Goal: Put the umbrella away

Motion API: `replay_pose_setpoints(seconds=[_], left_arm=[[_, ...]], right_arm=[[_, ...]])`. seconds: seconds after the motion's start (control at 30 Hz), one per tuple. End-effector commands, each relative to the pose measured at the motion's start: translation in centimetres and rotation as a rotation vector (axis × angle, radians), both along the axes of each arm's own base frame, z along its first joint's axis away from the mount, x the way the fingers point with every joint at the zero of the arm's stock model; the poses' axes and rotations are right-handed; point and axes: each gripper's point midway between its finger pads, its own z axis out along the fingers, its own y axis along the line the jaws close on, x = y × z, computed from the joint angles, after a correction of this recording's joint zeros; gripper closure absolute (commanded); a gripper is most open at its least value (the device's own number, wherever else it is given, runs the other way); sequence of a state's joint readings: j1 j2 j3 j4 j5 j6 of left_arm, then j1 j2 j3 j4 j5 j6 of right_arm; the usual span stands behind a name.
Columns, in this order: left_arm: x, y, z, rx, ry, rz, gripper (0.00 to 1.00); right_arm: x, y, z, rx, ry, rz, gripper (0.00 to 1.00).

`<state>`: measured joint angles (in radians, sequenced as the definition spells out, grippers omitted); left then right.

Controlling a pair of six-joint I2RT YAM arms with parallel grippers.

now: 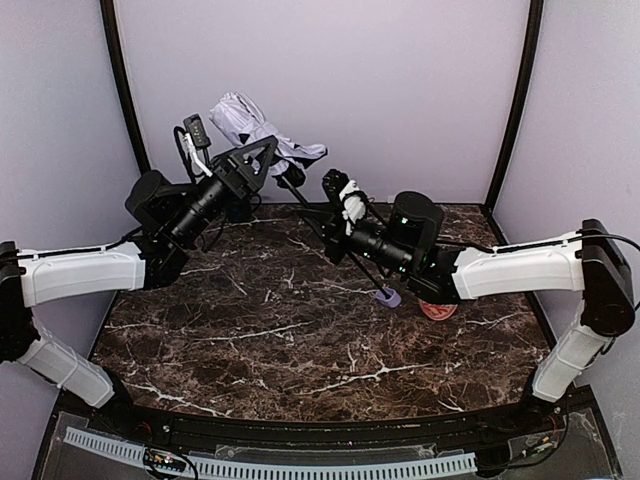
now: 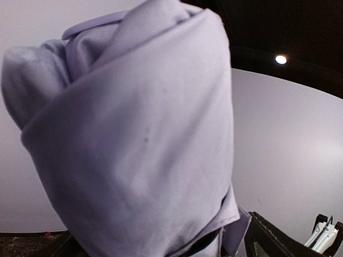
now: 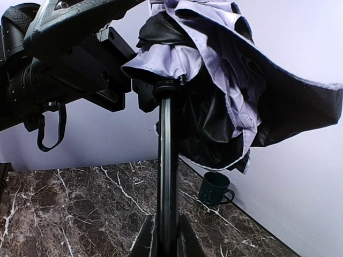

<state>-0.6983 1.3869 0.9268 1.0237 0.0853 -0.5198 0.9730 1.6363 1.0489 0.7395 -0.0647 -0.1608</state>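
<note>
The umbrella (image 1: pixel 250 125) is held up in the air at the back of the table, its lavender-white canopy bunched and partly folded. My left gripper (image 1: pixel 262 158) is still wide open around the canopy bundle, whose fabric (image 2: pixel 134 134) fills the left wrist view between the fingers (image 2: pixel 268 235). My right gripper (image 1: pixel 332 190) is shut on the thin black shaft (image 3: pixel 167 160), which runs up between its fingers to the canopy (image 3: pixel 214 69) with the black lining showing. The small lavender handle (image 1: pixel 388 297) hangs below the right arm, just above the table.
A dark green mug (image 3: pixel 214 189) stands by the back wall. A red-patterned bowl (image 1: pixel 438 311) sits on the dark marble table (image 1: pixel 300 340), half hidden under the right arm. Lavender walls close in the back and sides.
</note>
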Motion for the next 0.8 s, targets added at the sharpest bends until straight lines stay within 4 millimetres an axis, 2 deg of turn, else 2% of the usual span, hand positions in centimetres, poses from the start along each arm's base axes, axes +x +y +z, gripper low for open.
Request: replay_pose_setpoints(seconds=[0.0,0.1,0.33,0.47,0.5,0.6,0.7,0.77], left_arm=[[-1.7,0.7,2.9,-0.042,-0.124,-0.037,0.04],[-1.8,0.4,3.0,-0.020,-0.133,-0.047,0.10],[-2.7,0.6,2.3,0.003,-0.159,-0.087,0.54],[-3.2,0.3,1.7,0.028,-0.164,-0.118,0.69],[-3.5,0.2,1.5,0.043,-0.170,-0.127,0.74],[-3.8,0.0,0.7,0.098,-0.177,-0.127,0.81],[-4.0,-0.2,0.1,0.187,-0.209,-0.106,0.94],[-4.0,-0.3,-0.1,0.259,-0.224,-0.086,1.00]], right_arm=[[-0.5,-0.4,3.9,0.091,-0.098,-0.009,1.00],[-0.7,-0.2,3.5,0.062,-0.110,0.002,1.00],[-1.2,0.7,1.9,-0.006,-0.115,0.049,1.00],[-1.5,1.1,0.7,-0.045,-0.112,0.079,1.00],[-1.7,1.1,0.4,-0.056,-0.112,0.089,0.96],[-2.0,0.8,-0.3,-0.066,-0.099,0.099,0.47],[-2.4,0.1,-1.8,-0.095,-0.079,0.106,0.03],[-3.2,-1.2,-1.8,-0.106,-0.082,0.119,0.00]])
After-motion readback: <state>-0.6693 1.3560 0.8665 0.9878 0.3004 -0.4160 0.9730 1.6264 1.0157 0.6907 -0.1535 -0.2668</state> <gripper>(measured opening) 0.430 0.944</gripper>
